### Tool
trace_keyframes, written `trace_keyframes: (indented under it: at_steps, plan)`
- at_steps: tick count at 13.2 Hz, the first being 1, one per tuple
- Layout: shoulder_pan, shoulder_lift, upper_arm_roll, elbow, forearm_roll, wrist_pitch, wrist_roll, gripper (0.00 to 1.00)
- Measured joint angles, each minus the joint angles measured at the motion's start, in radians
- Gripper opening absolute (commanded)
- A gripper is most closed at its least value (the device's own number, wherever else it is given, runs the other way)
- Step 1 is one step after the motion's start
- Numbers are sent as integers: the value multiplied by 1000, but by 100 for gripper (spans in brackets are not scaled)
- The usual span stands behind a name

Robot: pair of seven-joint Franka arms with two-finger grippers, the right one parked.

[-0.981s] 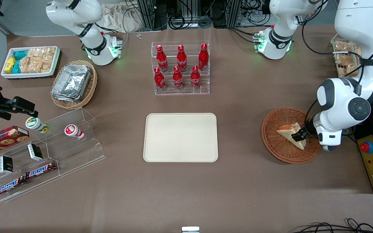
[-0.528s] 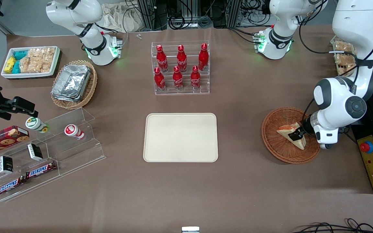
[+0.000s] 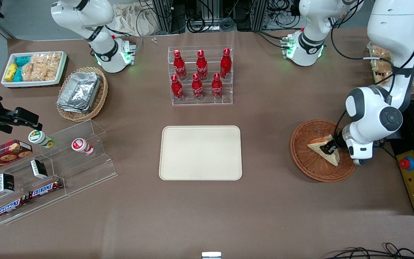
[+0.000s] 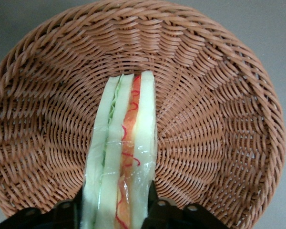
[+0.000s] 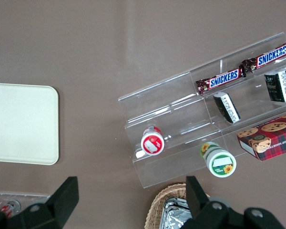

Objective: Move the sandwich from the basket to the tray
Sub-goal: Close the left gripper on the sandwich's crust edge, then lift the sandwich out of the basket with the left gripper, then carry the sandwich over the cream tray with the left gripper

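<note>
The sandwich is a wrapped white wedge with orange and green filling, and it rests in the round reddish-brown wicker basket toward the working arm's end of the table. My gripper is shut on the sandwich. In the left wrist view the black fingers press both bread faces of the sandwich above the basket's weave. The cream tray lies flat at the table's middle, with nothing on it.
A clear rack of red bottles stands farther from the front camera than the tray. A clear stepped stand with snacks, a tan basket of foil containers and a white snack box sit toward the parked arm's end.
The gripper has shifted slightly toward the basket's middle and away from the front camera, coming down around the sandwich. The sandwich has stayed in place.
</note>
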State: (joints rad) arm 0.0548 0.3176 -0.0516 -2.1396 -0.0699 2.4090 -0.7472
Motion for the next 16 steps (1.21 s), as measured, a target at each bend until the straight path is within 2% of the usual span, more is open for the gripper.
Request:
trace_keyframes:
  at_steps: [4,6,9,12,14,16]
  plan:
    - [-10,-5,-3,51,0,-36,-53,0]
    - [-14,-13,-6,155,1,-206,-54,0]
    - [-16,-20,-44,395,2,-475,-23,1]
    - [-23,-21,-100,545,19,-579,92,1]
    - [-23,-8,-151,612,68,-630,243,0]
    - [-23,44,-239,692,110,-681,342,0]
